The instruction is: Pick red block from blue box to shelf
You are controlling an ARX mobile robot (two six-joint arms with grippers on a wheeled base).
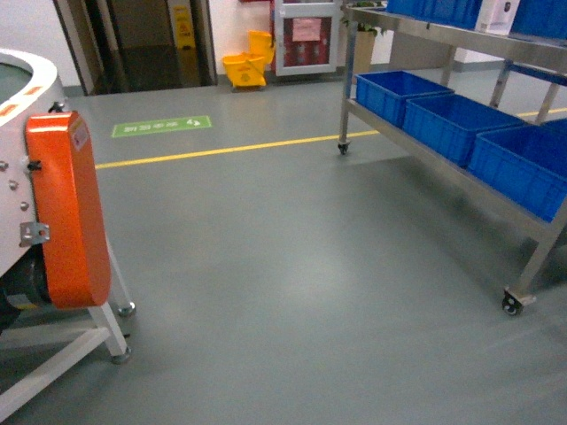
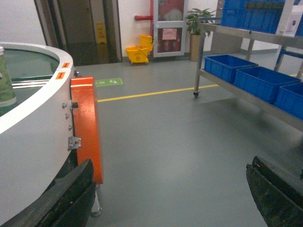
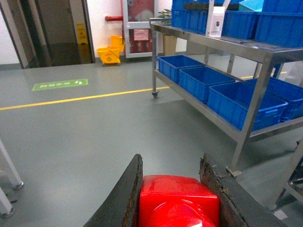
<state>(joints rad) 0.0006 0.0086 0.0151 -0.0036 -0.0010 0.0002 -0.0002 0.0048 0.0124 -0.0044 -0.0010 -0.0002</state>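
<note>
Here, glossy red block [image 3: 179, 201] between pincer [image 3: 177, 198] fingers.

red block [image 3: 179, 201] cut off at bottom edge, shelf [image 1: 461, 40] cropped at right, head view blurred

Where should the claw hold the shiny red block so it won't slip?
By its two flat opposite sides, coming straight on, as the right claw does now. The small glossy red plastic block sits squeezed between both dark fingers. Those walls look smooth and parallel, so they likely pinch evenly.
</note>
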